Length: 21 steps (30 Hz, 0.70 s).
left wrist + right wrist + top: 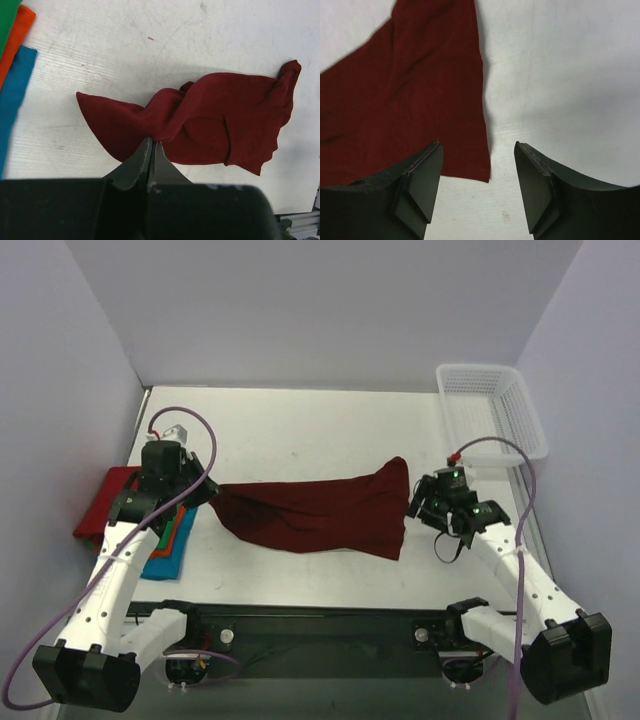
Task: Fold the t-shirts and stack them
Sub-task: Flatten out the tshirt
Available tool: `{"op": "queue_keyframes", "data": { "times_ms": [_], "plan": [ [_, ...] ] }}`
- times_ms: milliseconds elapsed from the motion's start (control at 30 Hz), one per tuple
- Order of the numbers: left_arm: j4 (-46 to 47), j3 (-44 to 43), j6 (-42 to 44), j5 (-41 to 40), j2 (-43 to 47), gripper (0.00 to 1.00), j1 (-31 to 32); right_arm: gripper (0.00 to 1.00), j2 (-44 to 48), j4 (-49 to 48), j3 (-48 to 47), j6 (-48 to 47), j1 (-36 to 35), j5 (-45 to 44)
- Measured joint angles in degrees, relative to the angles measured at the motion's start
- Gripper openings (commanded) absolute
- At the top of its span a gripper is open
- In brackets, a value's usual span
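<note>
A dark maroon t-shirt (320, 515) lies stretched across the middle of the table, twisted near its left end. My left gripper (205, 490) is shut on that bunched left end; in the left wrist view the cloth (210, 120) gathers into the closed tips of the left gripper (152, 142). My right gripper (415, 502) stands open just off the shirt's right end. In the right wrist view the shirt's corner (405, 110) lies flat on the table under the spread right gripper (477, 150), gripped by neither finger. Folded red (105, 502), blue (165, 562), orange (17, 35) and green (7, 20) t-shirts lie at the left edge.
A white mesh basket (490, 410) stands at the back right corner. Purple walls close in the table on the left, back and right. The arm bases and a dark rail (320, 625) run along the near edge.
</note>
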<state>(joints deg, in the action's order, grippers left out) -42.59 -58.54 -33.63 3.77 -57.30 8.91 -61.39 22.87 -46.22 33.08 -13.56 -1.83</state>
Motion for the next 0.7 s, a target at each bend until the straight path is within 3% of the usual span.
{"op": "queue_keyframes", "data": {
  "times_ms": [267,700],
  "plan": [
    [0.5,1.0,0.2,0.9,0.6,0.00,0.0,0.58,4.9,-6.6,20.1,8.5,-5.6,1.2],
    [1.7,2.4,0.6,1.5,0.9,0.00,0.0,0.57,-5.3,-28.2,23.3,13.6,-6.0,2.1]
  ]
}}
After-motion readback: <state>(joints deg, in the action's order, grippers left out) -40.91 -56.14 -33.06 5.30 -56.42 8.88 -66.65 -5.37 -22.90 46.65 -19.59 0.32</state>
